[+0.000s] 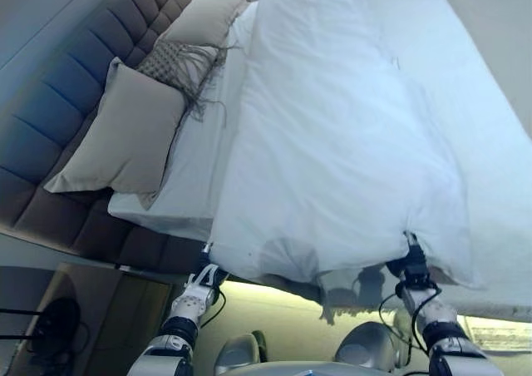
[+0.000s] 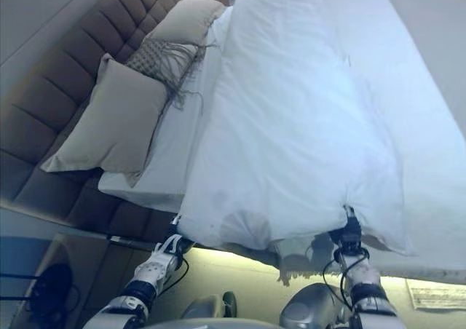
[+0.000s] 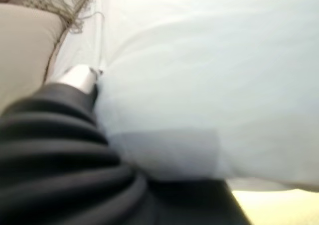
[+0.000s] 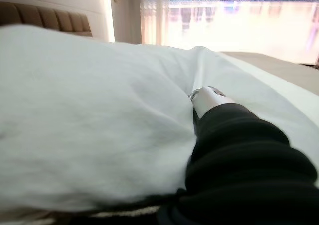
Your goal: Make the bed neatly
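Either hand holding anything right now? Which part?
Yes: both the left hand and right hand hold the near edge of the white puffy duvet.

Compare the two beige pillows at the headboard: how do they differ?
The near pillow shows its whole face and lies by the bed's corner; the far pillow sits further along the headboard and shows less. The fringed throw lies between them, overlapping the far pillow's near edge, while the near pillow's face is clear. Both are plain beige and lean against the headboard.
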Motion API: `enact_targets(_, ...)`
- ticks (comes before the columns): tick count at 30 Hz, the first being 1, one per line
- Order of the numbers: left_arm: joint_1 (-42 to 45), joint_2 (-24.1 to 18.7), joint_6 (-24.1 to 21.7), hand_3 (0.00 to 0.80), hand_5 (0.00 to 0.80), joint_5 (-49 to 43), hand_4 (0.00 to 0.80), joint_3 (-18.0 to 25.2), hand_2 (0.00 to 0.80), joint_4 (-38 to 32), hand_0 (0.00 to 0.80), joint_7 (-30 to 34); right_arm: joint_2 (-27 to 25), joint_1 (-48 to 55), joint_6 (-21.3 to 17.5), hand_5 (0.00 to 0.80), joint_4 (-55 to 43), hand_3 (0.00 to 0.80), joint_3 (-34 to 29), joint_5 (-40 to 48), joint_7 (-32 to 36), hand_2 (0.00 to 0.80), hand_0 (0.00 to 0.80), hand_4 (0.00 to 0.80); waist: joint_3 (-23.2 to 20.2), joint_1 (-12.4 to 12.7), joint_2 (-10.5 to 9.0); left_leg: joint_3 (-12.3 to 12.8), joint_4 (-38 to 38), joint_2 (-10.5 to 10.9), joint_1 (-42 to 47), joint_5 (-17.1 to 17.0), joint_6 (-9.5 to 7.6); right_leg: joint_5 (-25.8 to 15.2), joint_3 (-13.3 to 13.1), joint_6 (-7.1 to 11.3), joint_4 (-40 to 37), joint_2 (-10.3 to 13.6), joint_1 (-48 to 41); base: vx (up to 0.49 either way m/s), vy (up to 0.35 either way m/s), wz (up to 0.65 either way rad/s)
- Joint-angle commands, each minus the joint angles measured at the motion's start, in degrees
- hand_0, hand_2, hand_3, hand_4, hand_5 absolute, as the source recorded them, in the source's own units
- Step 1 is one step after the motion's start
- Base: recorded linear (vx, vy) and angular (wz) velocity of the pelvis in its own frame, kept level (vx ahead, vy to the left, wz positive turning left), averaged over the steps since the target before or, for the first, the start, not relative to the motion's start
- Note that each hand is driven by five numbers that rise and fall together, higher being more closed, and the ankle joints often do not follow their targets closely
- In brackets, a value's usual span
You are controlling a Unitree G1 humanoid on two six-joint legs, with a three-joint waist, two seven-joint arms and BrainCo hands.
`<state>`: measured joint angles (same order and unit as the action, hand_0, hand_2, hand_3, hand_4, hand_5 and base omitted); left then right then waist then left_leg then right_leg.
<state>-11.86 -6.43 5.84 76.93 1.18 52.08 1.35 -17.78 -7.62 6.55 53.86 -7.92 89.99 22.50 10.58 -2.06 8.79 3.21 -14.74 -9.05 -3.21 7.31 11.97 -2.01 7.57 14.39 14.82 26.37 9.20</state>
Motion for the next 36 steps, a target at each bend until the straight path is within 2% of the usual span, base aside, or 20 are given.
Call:
enact_targets(1,-4.1,-7.7,-4.1,0.8,0.8,-2.7,0.8,1.6,0.8,-0.9,0.8,0.5,3.1,0.4,-0.4,0.8,-2.7,0.8,0.9,3.4,5.7,0.8,0.8,0.8,-1.0,0.2,-2.18,-2.1,2.5,1.7,-5.4,-10.4,-4.91,1.7,-0.2,-2.06,5.8,-6.4,2.3,-0.161,-0.021,0.56)
enact_targets(3,-6.4,-7.0,-5.6,0.8,0.8,-1.9,0.8,0.4,0.8,0.3,0.8,0.8,3.0,-1.7,-1.5,0.8,-1.4,0.8,2.7,4.0,5.2,0.8,0.8,0.8,-0.3,-0.2,-2.18,-2.5,2.5,1.8,-6.4,-11.1,-4.7,1.4,-0.1,-3.23,3.8,-8.3,1.7,-0.162,-0.034,0.5)
enact_targets(4,-7.3,-6.6,-6.3,0.8,0.8,-1.2,0.8,-0.2,0.8,0.7,0.8,1.2,3.3,-3.4,-1.6,0.8,-1.0,0.8,3.2,4.3,4.3,0.8,0.8,0.8,0.2,-0.5,-2.43,-1.5,0.5,1.1,-7.3,-10.8,-4.17,0.8,0.3,-3.59,2.8,-8.7,1.5,-0.11,-0.048,0.29)
enact_targets(5,-7.4,-6.4,-6.2,0.8,0.8,-1.6,0.8,-0.2,0.8,0.9,0.8,1.6,3.4,-3.9,-1.8,0.8,-1.0,0.8,3.3,4.3,3.8,0.8,0.8,0.8,0.5,-0.6,-2.65,-1.6,-1.6,0.1,-8.1,-10.5,-3.41,0.4,0.2,-3.92,2.0,-9.2,1.0,-0.014,-0.028,0.3)
enact_targets(8,-4.3,-6.5,-4.9,0.8,0.8,-2.7,0.8,0.5,0.8,0.2,0.8,1.0,3.8,-1.8,-1.8,0.8,-1.9,0.8,3.7,1.0,2.6,0.8,0.8,0.8,-0.5,0.6,-2.85,-5.1,-0.6,-4.0,-6.6,-11.3,-2.16,1.2,-0.4,-3.72,2.3,-9.6,-1.2,0.2,0.068,0.1)
enact_targets(9,-3.9,-6.6,-4.6,0.8,0.8,-2.7,0.8,0.5,0.8,0.0,0.8,0.9,3.8,-1.3,-2.0,0.8,-2.3,0.8,3.8,0.6,2.4,0.8,0.8,0.8,-0.7,0.7,-2.88,-5.4,-0.1,-4.3,-6.1,-11.5,-2.04,1.4,-0.5,-3.69,2.3,-9.6,-1.5,0.369,0.2,-0.14)
enact_targets(10,-1.7,-6.4,-4.0,0.8,0.8,-2.6,0.8,0.9,0.8,0.3,0.8,1.7,3.8,0.4,-1.8,0.8,-3.8,0.8,3.2,-0.6,1.3,0.8,0.8,0.8,-1.5,1.1,-2.91,-7.1,2.3,-5.6,-4.5,-12.5,-1.4,1.9,-1.1,-3.4,2.0,-9.2,-2.7,0.309,0.297,-0.1)
enact_targets(11,-0.7,-5.9,-4.2,0.8,0.8,-2.9,0.8,0.9,0.8,0.5,0.8,2.3,3.3,0.8,-1.7,0.8,-4.3,0.8,3.1,-0.7,0.6,0.8,0.8,0.8,-1.8,1.1,-2.7,-7.9,3.7,-5.8,-3.8,-13.0,-1.24,2.1,-1.7,-3.17,1.7,-8.7,-3.1,0.3,0.445,-0.15)
enact_targets(13,-0.5,-4.9,-4.7,0.8,0.8,-3.1,0.8,0.6,0.8,0.7,0.8,2.8,2.5,0.5,-1.6,0.8,-4.7,0.8,3.0,-0.9,0.1,0.8,0.8,0.8,-1.7,1.0,-2.18,-8.1,4.9,-5.7,-3.6,-13.5,-1.09,2.3,-2.2,-2.84,1.8,-8.1,-2.9,0.063,0.407,-0.13)
enact_targets(16,-4.3,-1.9,-8.3,0.8,0.8,0.5,0.8,-3.1,0.8,2.0,0.8,4.4,-1.8,-6.6,-1.1,0.8,-1.8,0.8,2.6,-2.1,-0.9,0.8,0.8,0.8,0.6,-0.1,0.23,-8.5,6.3,-4.2,-6.4,-14.5,-0.57,1.4,-4.5,-1.31,1.8,-4.8,1.0,-0.097,0.654,-0.04)
enact_targets(18,-7.0,-0.4,-9.0,0.8,0.8,2.1,0.8,-4.8,0.8,2.5,0.8,4.7,-3.6,-11.1,-0.7,0.8,1.2,0.8,1.2,-1.6,-1.2,0.8,0.8,0.8,2.0,-0.5,1.07,-7.5,5.8,-2.7,-8.5,-14.6,-0.46,-0.4,-5.1,-0.07,0.5,-2.1,2.2,-0.118,0.631,0.03)
enact_targets(21,-10.1,0.0,-9.7,0.8,0.8,1.6,0.8,-6.2,0.8,3.1,0.8,3.2,-3.7,-14.4,-1.5,0.8,1.8,0.8,1.7,2.3,-1.6,0.8,0.8,0.8,3.1,-0.6,0.86,-5.9,4.4,-0.4,-10.6,-13.8,-0.53,-5.0,-5.6,0.61,-2.4,2.0,3.0,-0.051,0.383,0.1)
enact_targets(23,-10.9,-0.9,-9.5,0.8,0.8,1.2,0.8,-5.4,0.8,3.8,0.8,2.7,-2.3,-15.6,-1.3,0.8,1.5,0.8,2.8,1.4,-2.9,0.8,0.8,0.8,3.2,-0.2,0.42,-3.9,3.9,0.5,-10.7,-13.0,-1.22,-7.9,-4.1,0.61,-3.8,4.4,3.7,0.016,0.334,0.01)
enact_targets(24,-10.8,-1.7,-9.4,0.8,0.8,1.3,0.8,-4.8,0.8,3.6,0.8,1.7,-1.5,-16.0,-0.6,0.8,1.3,0.8,3.5,-0.3,-3.6,0.8,0.8,0.8,3.4,0.4,0.37,-2.8,4.0,0.5,-10.6,-13.1,-1.71,-7.5,-2.5,0.61,-2.1,4.8,4.7,0.008,0.315,-0.18)
enact_targets(26,-10.5,-3.3,-8.8,0.8,0.8,1.8,0.8,-3.8,0.8,2.7,0.8,0.3,-0.2,-16.0,-0.2,0.8,0.4,0.8,5.0,-2.2,-4.7,0.8,0.8,0.8,3.5,1.0,-0.13,-1.9,3.9,0.4,-11.0,-13.2,-2.45,-5.1,-2.0,0.61,1.5,3.7,6.5,-0.006,0.169,-0.41)
enact_targets(28,-10.7,-4.1,-8.2,0.8,0.8,3.4,0.8,-4.2,0.8,2.5,0.8,0.8,0.6,-15.1,-0.5,0.8,-0.1,0.8,6.1,-2.8,-3.9,0.8,0.8,0.8,3.5,1.3,-0.93,-3.3,3.3,1.4,-12.6,-13.4,-2.97,-4.0,-3.3,0.61,2.3,2.7,7.4,-0.053,0.013,-0.32)
enact_targets(32,-13.6,-3.4,-9.3,0.8,0.8,9.1,0.8,-4.1,0.8,4.8,0.8,3.2,1.9,-18.9,-2.8,0.8,0.9,0.8,9.8,-4.3,-3.4,0.8,0.8,0.8,5.0,2.3,-1.07,-4.6,3.7,0.9,-14.9,-14.2,-2.6,-4.8,-2.8,0.55,1.7,2.2,9.1,-0.098,-0.036,0.02)
enact_targets(36,-15.7,-2.9,-8.6,0.8,0.8,8.5,0.8,-5.3,0.8,6.1,0.8,3.3,1.9,-22.3,-3.9,0.8,-0.7,0.8,11.5,-1.9,-3.4,0.8,0.8,0.8,6.5,3.0,-1.43,-5.0,3.7,0.7,-17.7,-15.2,-2.51,-4.0,-2.3,0.57,2.3,1.1,10.5,-0.1,-0.084,0.09)
